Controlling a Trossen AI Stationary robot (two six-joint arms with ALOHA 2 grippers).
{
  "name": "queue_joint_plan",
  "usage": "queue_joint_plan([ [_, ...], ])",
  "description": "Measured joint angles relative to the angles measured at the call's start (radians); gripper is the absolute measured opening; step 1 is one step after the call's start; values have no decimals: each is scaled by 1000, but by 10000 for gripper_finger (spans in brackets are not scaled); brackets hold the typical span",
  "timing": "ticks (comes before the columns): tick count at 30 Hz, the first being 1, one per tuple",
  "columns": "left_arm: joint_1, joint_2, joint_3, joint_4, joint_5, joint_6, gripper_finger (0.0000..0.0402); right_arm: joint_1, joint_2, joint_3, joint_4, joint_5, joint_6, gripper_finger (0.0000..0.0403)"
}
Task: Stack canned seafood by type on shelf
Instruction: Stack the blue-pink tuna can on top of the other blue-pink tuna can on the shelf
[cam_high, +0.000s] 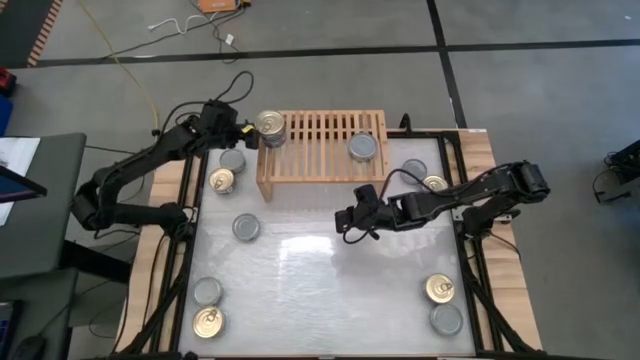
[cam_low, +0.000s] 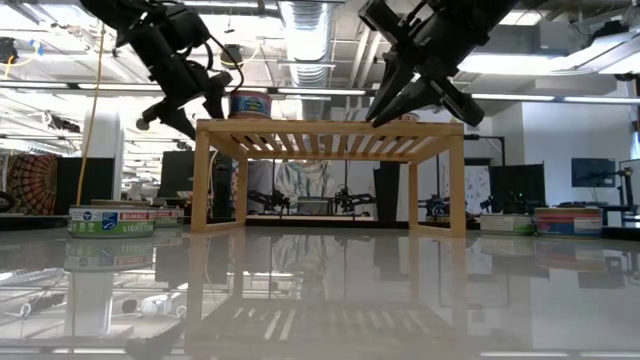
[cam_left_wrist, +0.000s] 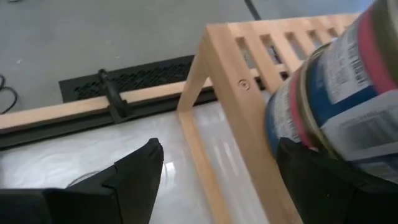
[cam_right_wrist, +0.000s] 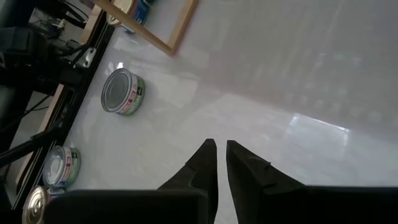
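Observation:
The light-wood shelf (cam_high: 320, 150) stands at the table's far side. On its left end is a short stack of gold-topped tins (cam_high: 270, 128), and a silver-topped tin (cam_high: 362, 147) sits right of its middle. My left gripper (cam_high: 247, 131) is open at the shelf's left end, just left of the stack (cam_left_wrist: 336, 93), with only the shelf's leg and the table between its fingers. My right gripper (cam_high: 345, 218) is shut and hangs over the table's middle, in front of the shelf, holding nothing (cam_right_wrist: 221, 162). My left gripper has one finger (cam_left_wrist: 311, 180) close beside the lower side of the tin stack (cam_left_wrist: 292, 124). I cannot tell whether it touches the stack. The stack stays on the shelf's slats.
Loose tins lie on the table: silver (cam_high: 232, 160), gold (cam_high: 222, 181) and silver (cam_high: 246, 227) at the left, two (cam_high: 208, 321) at the near left corner, two (cam_high: 434, 184) right of the shelf, two (cam_high: 439, 289) near right. The table's middle is bare.

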Motion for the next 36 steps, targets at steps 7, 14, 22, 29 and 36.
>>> queue_joint_plan([
  [7,0,1,0,50,14,2,299,-9,0,0,-2,0,-1,63],
  [14,0,21,0,93,15,1,299,-14,0,0,-3,0,-17,63],
  [22,0,85,0,119,24,-39,299,-14,0,0,-3,0,-22,63],
  [29,0,86,0,172,41,-41,299,-12,0,0,-4,0,-20,63],
  [36,26,81,0,175,40,-50,299,-12,0,0,-6,0,-21,63],
])
